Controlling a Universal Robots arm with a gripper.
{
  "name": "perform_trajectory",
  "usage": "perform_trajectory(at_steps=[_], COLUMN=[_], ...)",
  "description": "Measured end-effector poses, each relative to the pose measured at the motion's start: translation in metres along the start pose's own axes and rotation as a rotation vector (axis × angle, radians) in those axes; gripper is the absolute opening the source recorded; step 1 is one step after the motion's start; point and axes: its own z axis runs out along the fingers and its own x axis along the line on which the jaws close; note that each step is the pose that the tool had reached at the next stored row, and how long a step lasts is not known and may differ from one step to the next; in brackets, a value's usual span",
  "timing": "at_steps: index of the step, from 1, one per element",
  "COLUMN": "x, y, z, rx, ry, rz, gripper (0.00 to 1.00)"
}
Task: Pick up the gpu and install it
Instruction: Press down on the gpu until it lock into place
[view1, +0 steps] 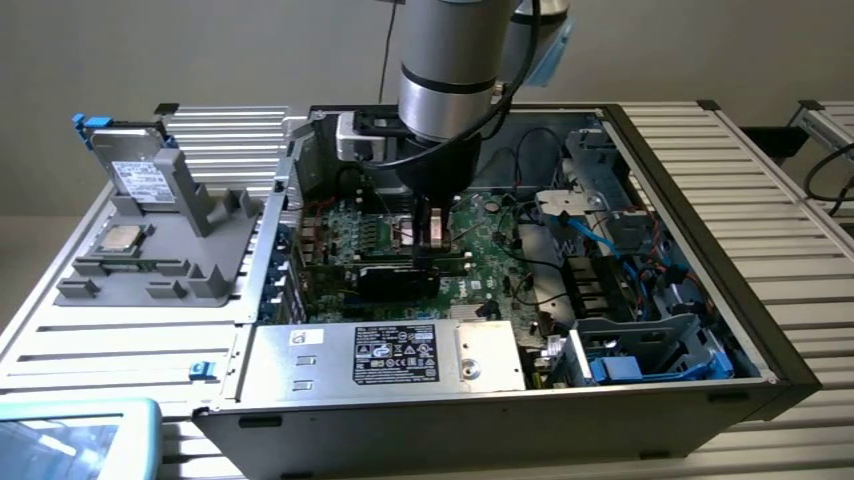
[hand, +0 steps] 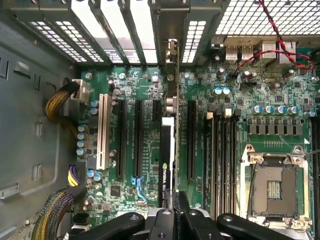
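The gripper (hand: 172, 212) is closed on nothing near the gpu's (hand: 166, 160) top edge, with the card standing upright in a motherboard (hand: 145, 100) slot. Light, stiff and fragile, it looks best held by that bare edge.

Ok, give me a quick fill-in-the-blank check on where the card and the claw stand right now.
1. The claw is shut on nothing near the thin black-faced gpu card, which stands on ____ among the green motherboard's black slots.
2. The card's silver end bracket points toward the case's slotted ____ wall.
3. The square processor socket on the motherboard is ____.
4. Outside the case, the silver boxy drive sits on a ____ plastic stand.

Missing words: edge; rear; empty; grey
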Motion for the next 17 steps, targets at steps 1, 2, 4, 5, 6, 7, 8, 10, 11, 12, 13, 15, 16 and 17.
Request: perform_trajectory(at_steps=[1, 2, 4, 5, 6, 7, 8, 10, 11, 12, 13, 15, 16, 17], x=[0.000, 0.000, 0.000, 0.000, 0.000, 0.000, 0.000, 0.000, 0.000, 0.000, -0.001, 0.000, 0.000, 0.000], y=[0.0000, 0.0000, 0.0000, 0.0000, 0.0000, 0.0000, -0.0001, -0.0003, -0.0003, -0.0002, 0.0000, 0.0008, 0.0010, 0.0013], z=[0.0001, 0.0004, 0.0007, 0.0007, 0.0007, 0.0007, 0.0010, 0.0030, 0.0029, 0.0019, -0.0009, -0.0102, -0.0141, -0.0171], rx=[0.0001, 0.0002, 0.0005, 0.0006, 0.0005, 0.0006, 0.0005, 0.0000, -0.0001, -0.0004, -0.0001, -0.0015, -0.0028, -0.0037], ry=[-0.0005, -0.0010, -0.0017, -0.0018, -0.0017, -0.0017, -0.0015, -0.0001, 0.0000, -0.0008, -0.0035, -0.0021, -0.0019, -0.0015], rz=[0.000, 0.000, 0.000, 0.000, 0.000, 0.000, 0.000, 0.000, 0.000, 0.000, 0.000, 0.000, 0.000, 0.000], gripper=[0.12, 0.12, 0.12, 0.12, 0.12, 0.12, 0.12, 0.12, 0.12, 0.12, 0.12, 0.12, 0.12, 0.12])
